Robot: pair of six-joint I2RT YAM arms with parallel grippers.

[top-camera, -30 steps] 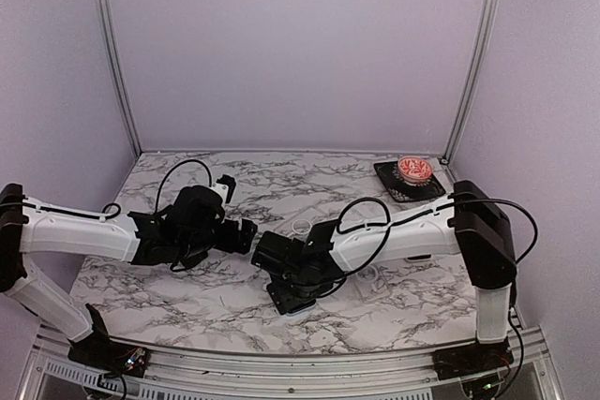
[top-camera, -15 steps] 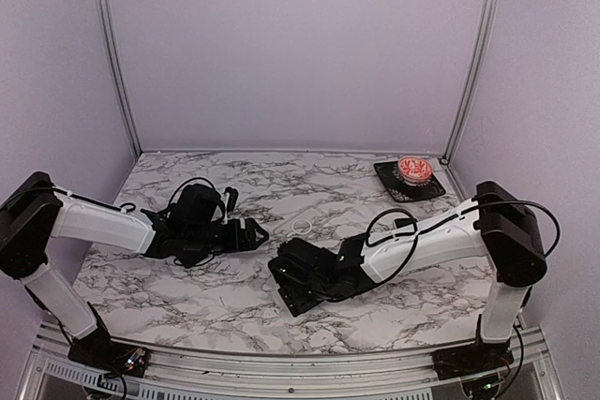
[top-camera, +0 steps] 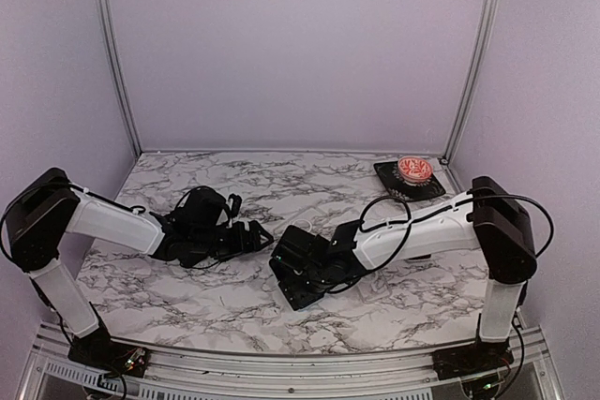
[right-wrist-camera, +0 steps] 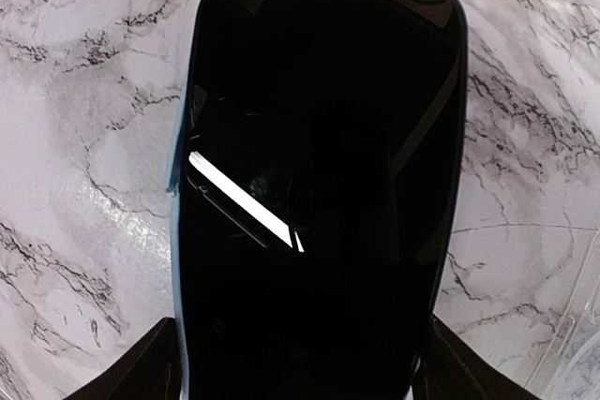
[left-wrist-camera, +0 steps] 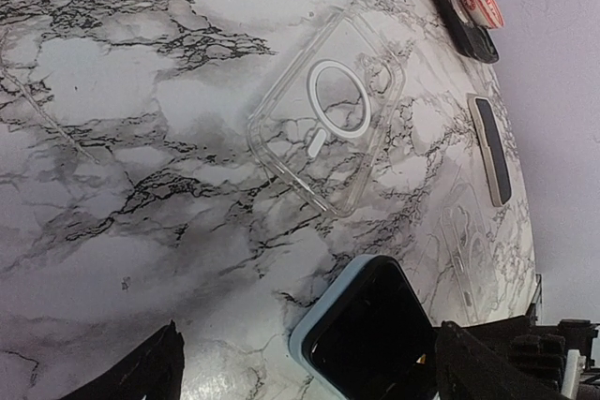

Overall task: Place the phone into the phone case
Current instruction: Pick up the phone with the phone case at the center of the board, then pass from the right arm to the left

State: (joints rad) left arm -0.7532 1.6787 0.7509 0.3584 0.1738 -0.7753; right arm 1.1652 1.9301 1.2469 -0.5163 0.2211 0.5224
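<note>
Phone (right-wrist-camera: 319,185), a glossy black glass slab with a pale blue rim and rounded corners, sits clamped across its width in the right claw (right-wrist-camera: 300,362), low over the marble-patterned worktop (top-camera: 187,297) near the middle of its front edge. Just behind it lies the case (left-wrist-camera: 328,124), thin clear plastic with a white ring, flat on the surface. The left claw (left-wrist-camera: 323,367) hovers near it, fingers apart and empty. Unpinned, the light case could skid on the smooth worktop as the phone presses in; a crooked corner could jam, or the slick glass could slip from the clamp.
</note>
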